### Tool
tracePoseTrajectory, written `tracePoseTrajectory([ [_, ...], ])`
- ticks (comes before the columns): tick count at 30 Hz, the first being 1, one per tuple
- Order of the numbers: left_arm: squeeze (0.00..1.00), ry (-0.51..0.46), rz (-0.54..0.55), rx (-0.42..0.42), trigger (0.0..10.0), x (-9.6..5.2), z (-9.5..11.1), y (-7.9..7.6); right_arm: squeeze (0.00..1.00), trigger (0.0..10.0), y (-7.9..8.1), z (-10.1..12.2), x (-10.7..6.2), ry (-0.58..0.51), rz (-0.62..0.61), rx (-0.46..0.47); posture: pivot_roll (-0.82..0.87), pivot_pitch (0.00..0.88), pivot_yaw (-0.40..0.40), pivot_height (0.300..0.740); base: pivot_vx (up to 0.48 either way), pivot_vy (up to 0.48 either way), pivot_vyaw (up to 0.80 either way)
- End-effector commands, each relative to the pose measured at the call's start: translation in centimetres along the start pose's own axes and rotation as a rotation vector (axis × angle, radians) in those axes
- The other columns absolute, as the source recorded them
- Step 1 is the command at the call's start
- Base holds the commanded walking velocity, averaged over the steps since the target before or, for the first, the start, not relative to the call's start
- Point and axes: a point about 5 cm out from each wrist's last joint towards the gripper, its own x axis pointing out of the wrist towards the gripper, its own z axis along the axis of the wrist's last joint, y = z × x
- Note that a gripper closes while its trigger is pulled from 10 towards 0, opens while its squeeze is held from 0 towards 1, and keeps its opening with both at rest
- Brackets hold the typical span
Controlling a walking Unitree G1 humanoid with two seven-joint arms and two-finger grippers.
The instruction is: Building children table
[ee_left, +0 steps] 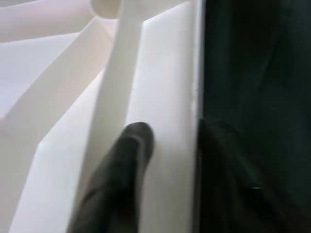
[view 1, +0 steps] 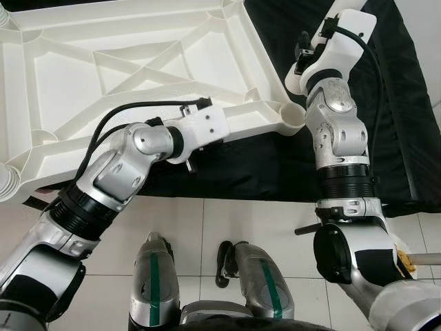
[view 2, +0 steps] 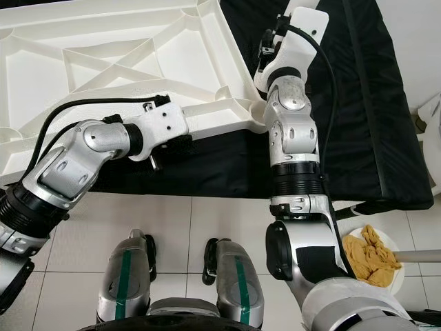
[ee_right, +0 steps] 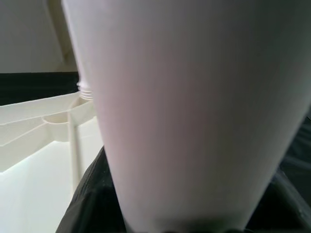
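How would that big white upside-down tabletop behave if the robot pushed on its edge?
The tabletop is probably stiff: crossed ribs brace its underside. It looks like hollow moulded plastic, so likely light for its size. Lying flat on the black cloth, it would more likely slide than tip.

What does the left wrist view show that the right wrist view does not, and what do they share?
Left wrist view: the left claw at the edge rib of the tabletop. Right wrist view: a white table leg close up in the right claw, with a corner socket beside it. Shared: the upturned white tabletop and the black cloth.
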Motion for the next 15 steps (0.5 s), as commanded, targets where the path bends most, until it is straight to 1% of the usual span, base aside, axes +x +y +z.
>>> tracePoseTrajectory([
  [1,1.0,-0.019,0.023,-0.022,10.0,-0.4,0.4,0.6,0.0,10.0,-0.5,-0.1,0.0,-0.001,0.004,0.019,0.14,0.05,-0.111,0.74,0.0,0.0,0.0],
  [4,1.0,-0.076,0.036,-0.021,10.0,-0.8,1.3,1.2,0.0,10.0,-0.9,-0.4,0.1,0.014,0.008,0.015,0.14,0.05,-0.109,0.74,0.0,0.0,0.0],
  [5,0.26,-0.11,0.044,-0.053,10.0,-1.0,1.7,1.6,0.0,10.0,-1.2,-0.5,0.1,0.018,0.004,0.016,0.14,0.052,-0.107,0.74,0.0,0.0,0.0],
  [6,0.0,-0.162,0.068,-0.086,10.0,-1.4,2.3,2.2,0.0,10.0,-1.5,-0.6,0.1,0.024,-0.004,0.019,0.14,0.052,-0.106,0.74,0.0,0.0,0.0],
  [7,0.0,-0.162,0.068,-0.086,10.0,-1.4,2.3,2.2,0.0,10.0,-1.5,-0.6,0.1,0.024,-0.004,0.019,0.14,0.052,-0.106,0.74,0.0,0.0,0.0],
  [8,0.0,-0.206,0.079,-0.144,10.0,-1.8,2.7,2.8,0.0,10.0,-1.8,-0.7,0.1,0.028,-0.012,0.019,0.14,0.052,-0.106,0.74,0.0,0.0,0.0],
  [9,0.0,-0.206,0.079,-0.144,10.0,-1.8,2.7,2.8,0.0,10.0,-1.8,-0.7,0.1,0.028,-0.012,0.019,0.14,0.052,-0.106,0.74,0.0,0.0,0.0],
  [10,0.0,-0.241,0.102,-0.173,10.0,-2.2,3.1,3.4,0.0,10.0,-2.1,-0.7,0.2,0.029,-0.019,0.012,0.14,0.054,-0.105,0.74,0.0,0.0,0.0],
  [11,0.0,-0.241,0.102,-0.173,10.0,-2.2,3.1,3.4,0.0,10.0,-2.1,-0.7,0.2,0.029,-0.019,0.012,0.14,0.054,-0.105,0.74,0.0,0.0,0.0],
  [12,0.0,-0.281,0.165,-0.221,10.0,-2.5,3.3,4.5,0.0,10.0,-2.4,-0.7,0.2,0.029,-0.028,0.011,0.14,0.056,-0.105,0.74,0.0,0.0,0.0],
  [15,0.0,-0.281,0.165,-0.221,10.0,-2.5,3.3,4.5,0.0,10.0,-2.4,-0.7,0.2,0.029,-0.028,0.011,0.14,0.056,-0.105,0.74,0.0,0.0,0.0],
])
